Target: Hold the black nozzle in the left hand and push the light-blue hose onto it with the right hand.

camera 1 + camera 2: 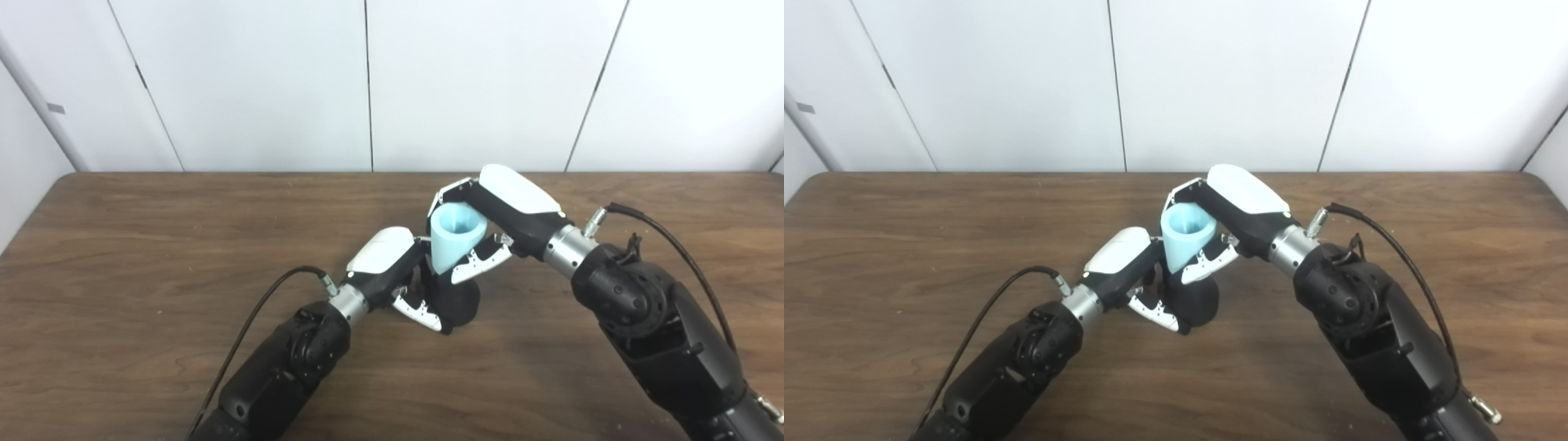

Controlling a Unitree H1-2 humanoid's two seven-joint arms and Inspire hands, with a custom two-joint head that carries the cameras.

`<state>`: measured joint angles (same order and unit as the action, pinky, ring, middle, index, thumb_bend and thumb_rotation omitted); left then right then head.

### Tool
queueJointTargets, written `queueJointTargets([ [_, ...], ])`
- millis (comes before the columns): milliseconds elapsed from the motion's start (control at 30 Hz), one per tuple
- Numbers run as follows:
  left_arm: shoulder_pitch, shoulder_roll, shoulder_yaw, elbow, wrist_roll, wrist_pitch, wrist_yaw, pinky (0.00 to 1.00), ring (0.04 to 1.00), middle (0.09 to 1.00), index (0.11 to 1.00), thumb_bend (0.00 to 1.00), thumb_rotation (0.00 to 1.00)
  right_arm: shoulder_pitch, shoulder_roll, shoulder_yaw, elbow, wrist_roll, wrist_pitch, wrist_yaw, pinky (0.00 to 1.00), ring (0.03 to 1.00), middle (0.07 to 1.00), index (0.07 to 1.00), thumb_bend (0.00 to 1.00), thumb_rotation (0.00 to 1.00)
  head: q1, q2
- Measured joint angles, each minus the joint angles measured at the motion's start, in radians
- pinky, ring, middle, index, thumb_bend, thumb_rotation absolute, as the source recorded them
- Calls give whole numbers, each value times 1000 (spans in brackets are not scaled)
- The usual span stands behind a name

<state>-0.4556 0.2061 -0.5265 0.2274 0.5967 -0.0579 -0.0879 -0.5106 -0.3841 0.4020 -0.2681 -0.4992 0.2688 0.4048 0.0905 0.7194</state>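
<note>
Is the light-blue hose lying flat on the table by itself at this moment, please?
No, the light-blue hose is held upright in the right hand, directly above the black nozzle gripped by the left hand.

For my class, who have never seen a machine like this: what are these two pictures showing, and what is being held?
Both pictures come from two cameras side by side on a humanoid robot's head, so they show one scene. Its two arms reach over a brown wooden table. The left hand grips a black nozzle standing on the table. The right hand holds a light-blue hose, open end up, with its lower end at the nozzle's top.
</note>
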Motion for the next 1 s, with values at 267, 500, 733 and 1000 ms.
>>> queueJointTargets([
  [267,2,-2,0,0,0,-1,1,422,452,422,517,521,0,20,-1,-20,-27,17,5,0,380,530,687,682,476,0,-6,-6],
  [500,1,-3,2,5,-1,-5,4,408,447,433,514,523,0,35,-14,-44,-93,33,62,47,621,829,962,913,890,161,-14,-17],
  [733,1,-4,8,12,-5,-10,3,418,448,432,515,523,0,91,-6,-129,-104,65,74,49,805,997,1000,999,952,295,-28,-23],
  [1000,-2,-7,9,20,-9,-15,3,394,437,416,516,521,0,74,-9,-190,-125,91,52,50,781,1000,1000,1000,967,303,-29,-26],
])
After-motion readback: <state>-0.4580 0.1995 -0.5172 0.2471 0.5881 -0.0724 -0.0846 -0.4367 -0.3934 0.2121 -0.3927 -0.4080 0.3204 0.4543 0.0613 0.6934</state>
